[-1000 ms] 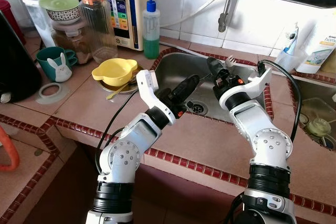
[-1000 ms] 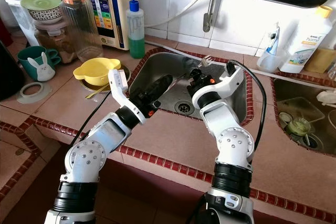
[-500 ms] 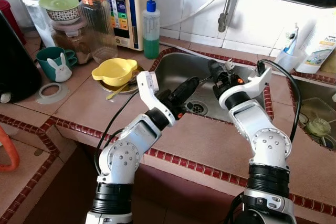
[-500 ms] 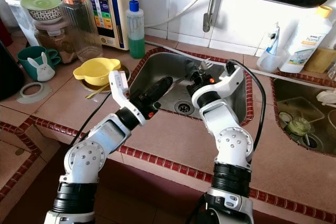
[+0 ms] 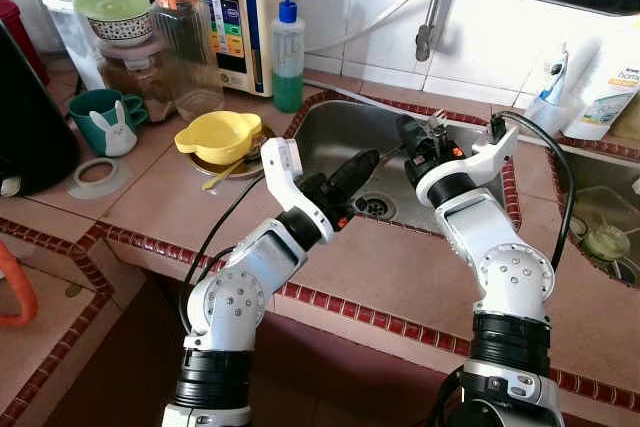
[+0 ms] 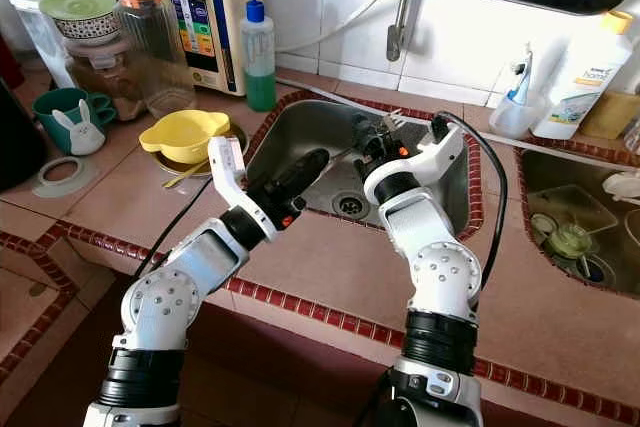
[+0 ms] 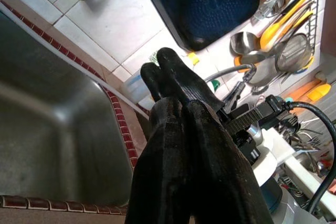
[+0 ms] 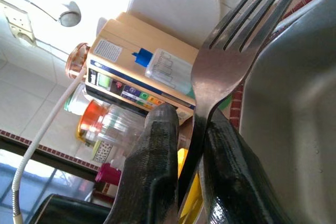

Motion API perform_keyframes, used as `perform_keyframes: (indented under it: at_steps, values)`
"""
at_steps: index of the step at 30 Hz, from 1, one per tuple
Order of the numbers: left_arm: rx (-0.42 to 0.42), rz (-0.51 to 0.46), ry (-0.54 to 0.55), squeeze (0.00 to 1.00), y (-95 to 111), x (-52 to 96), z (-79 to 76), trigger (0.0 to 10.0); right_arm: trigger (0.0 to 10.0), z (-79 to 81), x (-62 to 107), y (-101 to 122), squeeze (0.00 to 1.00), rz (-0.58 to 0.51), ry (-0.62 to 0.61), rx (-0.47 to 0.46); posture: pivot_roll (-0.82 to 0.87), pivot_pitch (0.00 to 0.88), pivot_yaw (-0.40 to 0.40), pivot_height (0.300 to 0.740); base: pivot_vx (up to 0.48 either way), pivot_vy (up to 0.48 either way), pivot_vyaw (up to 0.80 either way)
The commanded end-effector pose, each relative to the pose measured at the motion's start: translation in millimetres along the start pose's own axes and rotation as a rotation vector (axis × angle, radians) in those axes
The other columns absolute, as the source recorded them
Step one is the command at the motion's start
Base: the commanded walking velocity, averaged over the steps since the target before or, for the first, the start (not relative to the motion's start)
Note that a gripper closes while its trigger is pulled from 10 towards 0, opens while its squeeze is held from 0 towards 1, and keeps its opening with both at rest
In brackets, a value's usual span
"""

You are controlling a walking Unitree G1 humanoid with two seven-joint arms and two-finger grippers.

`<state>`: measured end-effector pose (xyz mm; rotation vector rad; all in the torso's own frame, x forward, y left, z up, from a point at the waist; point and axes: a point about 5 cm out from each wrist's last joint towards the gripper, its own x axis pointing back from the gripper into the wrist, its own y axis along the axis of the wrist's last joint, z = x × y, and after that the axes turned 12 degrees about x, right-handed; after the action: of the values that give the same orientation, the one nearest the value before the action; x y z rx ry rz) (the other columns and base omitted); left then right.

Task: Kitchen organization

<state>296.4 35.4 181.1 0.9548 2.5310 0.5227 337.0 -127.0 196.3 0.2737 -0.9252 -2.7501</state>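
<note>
My right gripper point(image 5: 411, 137) is shut on a metal fork point(image 8: 245, 41), gripping its neck so the tines stick out past the fingertips. It hovers over the steel sink point(image 5: 335, 129), near the back right. The fork's tines point(image 5: 437, 118) show just above the black fingers. My left gripper point(image 5: 364, 160) is shut on the end of the fork's handle and points across the sink's front left part toward the right gripper. In the left wrist view the closed fingertips point(image 7: 167, 72) lie against each other with the right arm beyond them.
A yellow bowl point(image 5: 217, 135) sits on a plate left of the sink. Behind it stand a green soap bottle point(image 5: 288, 55), an orange-lidded jug point(image 5: 186, 42) and a water purifier point(image 5: 236, 7). A teal bunny mug point(image 5: 106, 119) is far left. A second basin point(image 5: 600, 237) holds dishes at right.
The right gripper with the fork has shifted only very slightly over the sink. The left arm has barely moved.
</note>
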Motion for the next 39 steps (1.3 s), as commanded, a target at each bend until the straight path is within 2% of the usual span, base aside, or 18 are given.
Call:
perform_keyframes:
  at_steps: [1,4,5,9,15,18,23,24,26,29,32,37,38,39]
  values:
    - [-0.016,0.003,0.020,0.00,-2,-1.1,-0.5,10.0,0.0,-3.1,0.4,-1,0.00,0.009,-0.030,0.023,0.14,0.000,-0.028,0.740,0.000,0.000,0.00]
    - [-0.021,0.006,0.023,0.00,-2,-1.0,-0.1,10.0,0.0,-3.9,1.0,0,0.00,0.009,-0.035,0.030,0.14,0.000,-0.028,0.740,0.000,0.000,0.00]
    - [-0.020,0.008,0.023,1.00,-3,-0.8,0.2,10.0,0.0,-4.8,1.3,-1,0.00,0.010,-0.041,0.041,0.14,0.000,-0.029,0.740,0.000,0.000,0.00]
    - [-0.052,0.013,0.053,1.00,-3,0.8,4.1,10.0,0.0,-10.3,1.7,2,0.00,-0.006,-0.090,0.104,0.14,0.000,-0.032,0.740,0.000,0.000,0.00]
    - [-0.082,0.030,0.052,1.00,-5,0.2,3.4,10.0,0.0,-12.6,0.7,3,0.00,-0.018,-0.109,0.130,0.14,0.000,-0.032,0.740,0.000,0.000,0.00]
    - [-0.131,0.040,0.048,1.00,-5,0.2,2.3,10.0,0.0,-15.6,-0.1,5,0.00,-0.028,-0.130,0.169,0.14,0.000,-0.033,0.740,0.000,0.000,0.00]
    - [-0.263,0.059,0.060,1.00,-6,2.3,4.0,10.0,0.0,-32.7,-3.4,5,0.00,-0.003,-0.193,0.335,0.15,0.000,-0.031,0.740,0.000,0.000,0.00]
    - [-0.263,0.059,0.060,1.00,-6,2.3,4.0,10.0,0.0,-32.7,-3.4,5,0.00,-0.003,-0.193,0.335,0.15,0.000,-0.031,0.740,0.000,0.000,0.00]
    - [-0.285,0.077,0.063,1.00,-8,3.5,6.1,10.0,0.0,-42.7,-5.9,4,0.00,0.022,-0.210,0.450,0.15,0.000,-0.028,0.740,0.000,0.000,0.00]
    - [-0.327,0.097,0.055,1.00,-10,3.9,5.5,10.0,0.0,-50.6,-7.9,2,0.00,0.056,-0.221,0.559,0.15,0.000,-0.028,0.740,0.000,0.000,0.00]
    - [-0.364,0.109,0.050,1.00,-11,4.3,5.3,10.0,0.0,-55.5,-9.3,2,0.00,0.073,-0.227,0.620,0.16,0.000,-0.028,0.740,0.000,0.000,0.00]
    - [-0.537,0.144,0.060,1.00,-13,10.0,10.3,10.0,0.0,-75.1,-13.6,-4,0.00,0.169,-0.247,0.940,0.19,0.000,-0.030,0.740,0.000,0.000,0.00]
    - [-0.615,0.162,0.065,1.00,-14,13.6,13.3,10.0,0.0,-81.4,-15.1,-5,0.00,0.201,-0.239,1.055,0.20,0.000,-0.031,0.740,0.000,0.000,0.00]
    - [-0.639,0.169,0.065,1.00,-15,15.1,14.1,10.0,0.0,-84.1,-15.3,-6,0.00,0.212,-0.240,1.082,0.20,0.000,-0.031,0.740,0.000,0.000,0.00]
